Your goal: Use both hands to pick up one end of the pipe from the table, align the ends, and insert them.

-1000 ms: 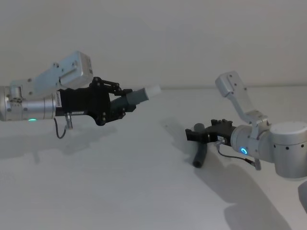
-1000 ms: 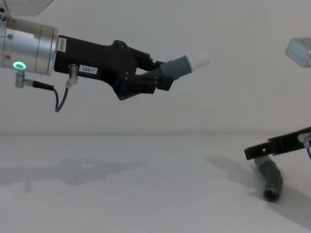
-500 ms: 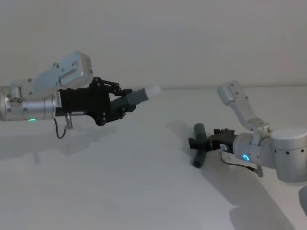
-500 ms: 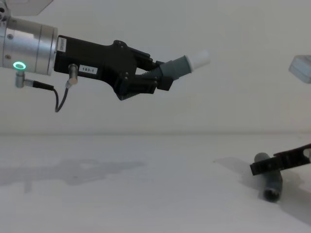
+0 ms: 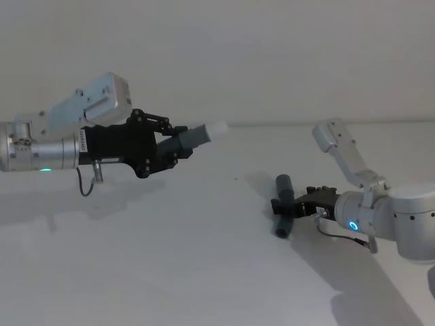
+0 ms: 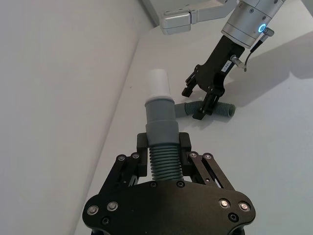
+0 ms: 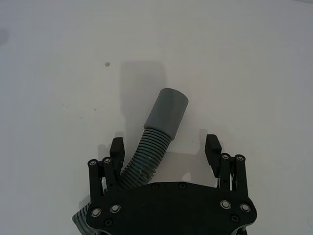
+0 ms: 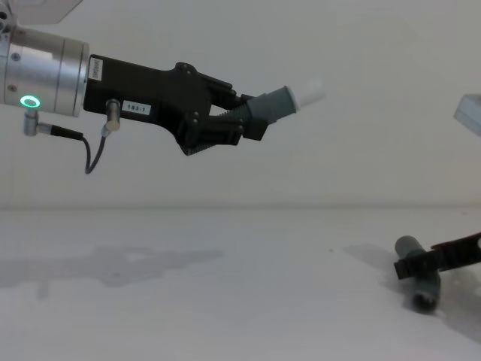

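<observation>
My left gripper is held in the air on the left, shut on the ribbed part of one dark grey pipe piece. That piece's white tip points toward the right. The left wrist view shows the same grip, gripper on pipe piece. The other grey pipe piece lies bent on the table. My right gripper is low over it and open. In the right wrist view its fingers straddle that piece, which lies closer to one finger.
A thin black cable loops under the left wrist. A plain off-white wall backs the white table. The right arm's white link rises above the lying piece.
My right gripper has dropped lower and drawn back to the right along the lying pipe piece, uncovering its far end. The left arm and its piece have not moved.
</observation>
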